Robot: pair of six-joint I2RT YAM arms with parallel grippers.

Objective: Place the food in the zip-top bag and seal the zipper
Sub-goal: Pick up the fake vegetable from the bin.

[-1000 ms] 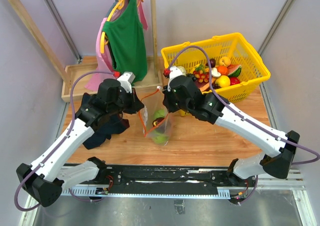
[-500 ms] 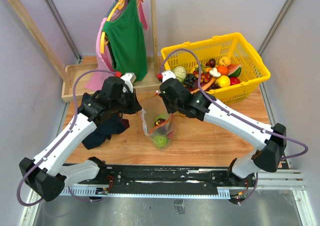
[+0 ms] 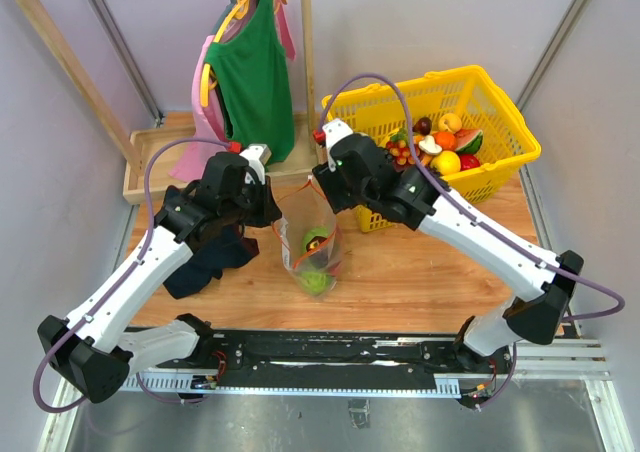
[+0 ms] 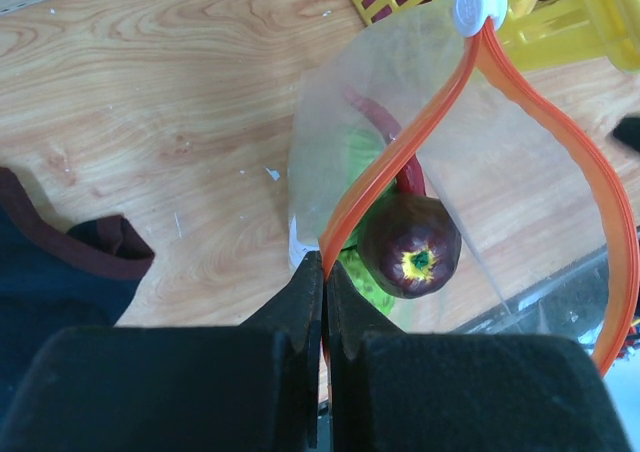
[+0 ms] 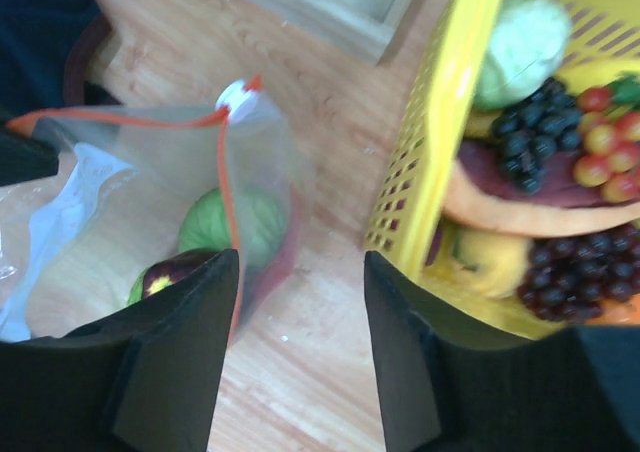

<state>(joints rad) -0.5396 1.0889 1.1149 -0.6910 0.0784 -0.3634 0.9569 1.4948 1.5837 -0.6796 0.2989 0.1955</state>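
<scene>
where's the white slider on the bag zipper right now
In the left wrist view the white slider sits at the top right, at the far end of the open zipper, just in front of the yellow basket.

Clear zip-top bag (image 4: 365, 82), orange-red zipper (image 4: 400, 152) — maroon fruit (image 4: 410, 247), seemingly green piece (image 5: 205, 227); yellow basket (image 5: 440, 142).

the zip-top bag (image 5: 160, 162) runs off the left edge.

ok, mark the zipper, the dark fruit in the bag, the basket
zipper (image 4: 400, 162): left wrist view, orange strip's left run
dark fruit (image 4: 395, 250): left wrist view, its dark skin
basket (image 5: 455, 72): right wrist view, yellow rim
</scene>
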